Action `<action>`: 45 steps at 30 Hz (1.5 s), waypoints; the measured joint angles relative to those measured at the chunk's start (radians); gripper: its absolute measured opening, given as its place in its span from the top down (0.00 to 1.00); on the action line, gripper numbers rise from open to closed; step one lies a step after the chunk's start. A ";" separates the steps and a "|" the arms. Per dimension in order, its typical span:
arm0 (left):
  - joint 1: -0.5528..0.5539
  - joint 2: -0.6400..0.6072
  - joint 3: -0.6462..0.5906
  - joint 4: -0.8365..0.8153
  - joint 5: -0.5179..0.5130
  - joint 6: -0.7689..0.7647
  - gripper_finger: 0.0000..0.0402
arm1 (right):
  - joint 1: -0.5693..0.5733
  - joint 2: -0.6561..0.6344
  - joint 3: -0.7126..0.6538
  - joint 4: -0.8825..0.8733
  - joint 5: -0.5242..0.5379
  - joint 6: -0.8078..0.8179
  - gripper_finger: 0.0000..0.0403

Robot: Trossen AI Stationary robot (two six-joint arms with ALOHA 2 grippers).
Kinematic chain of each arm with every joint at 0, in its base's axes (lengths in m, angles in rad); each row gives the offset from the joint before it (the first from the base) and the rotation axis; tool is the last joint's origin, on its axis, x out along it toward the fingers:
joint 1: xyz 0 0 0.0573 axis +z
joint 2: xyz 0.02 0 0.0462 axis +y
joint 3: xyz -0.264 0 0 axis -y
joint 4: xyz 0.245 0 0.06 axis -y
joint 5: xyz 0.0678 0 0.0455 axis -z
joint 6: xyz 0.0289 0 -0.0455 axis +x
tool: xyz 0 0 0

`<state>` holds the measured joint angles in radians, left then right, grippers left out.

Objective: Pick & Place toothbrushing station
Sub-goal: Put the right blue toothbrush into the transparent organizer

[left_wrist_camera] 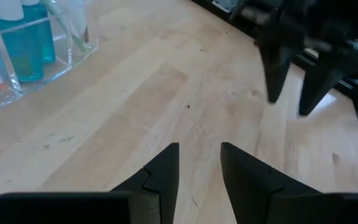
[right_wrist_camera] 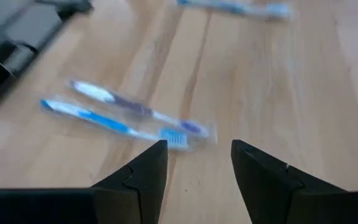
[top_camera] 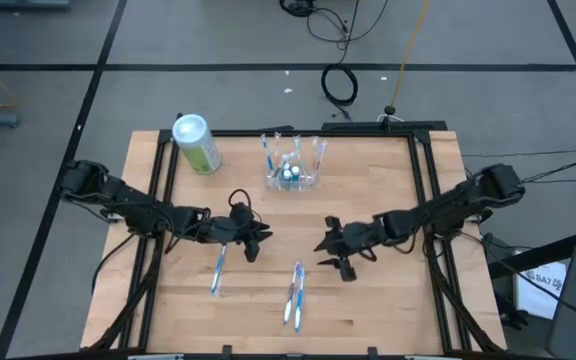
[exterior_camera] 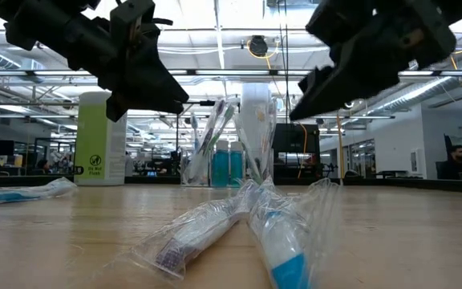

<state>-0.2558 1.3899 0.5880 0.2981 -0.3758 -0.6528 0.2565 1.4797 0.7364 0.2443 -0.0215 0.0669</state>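
Note:
The toothbrushing station (top_camera: 292, 172) is a clear plastic holder with upright slots, holding toothbrushes and small blue bottles; it stands on its base at the table's far middle and shows in the low view (exterior_camera: 229, 156) and the left wrist view (left_wrist_camera: 23, 50). My left gripper (top_camera: 258, 238) is open and empty above the table's middle left. My right gripper (top_camera: 330, 250) is open and empty above the middle right, near two wrapped toothbrushes (top_camera: 294, 293). The grippers point toward each other.
A green-and-white canister (top_camera: 197, 143) stands at the far left. A wrapped toothbrush (top_camera: 217, 270) lies below my left gripper; two more wrapped toothbrushes (right_wrist_camera: 129, 118) lie side by side near the front middle. Black frame rails (top_camera: 158, 200) run along the table's sides.

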 joint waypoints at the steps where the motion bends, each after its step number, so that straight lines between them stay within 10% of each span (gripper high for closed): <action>1: 0.000 0.000 0.000 0.000 -0.001 0.000 0.70 | 0.010 0.020 0.000 0.005 0.012 0.013 0.58; 22: 0.000 0.000 0.000 0.006 -0.026 0.003 0.70 | 0.055 0.353 0.000 0.387 0.021 0.124 0.58; 45: 0.000 0.000 0.000 0.014 -0.028 0.001 0.70 | 0.046 0.384 0.001 0.450 0.048 0.107 0.61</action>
<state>-0.2558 1.3899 0.5880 0.3122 -0.4034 -0.6514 0.3022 1.8641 0.7372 0.6945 0.0261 0.1736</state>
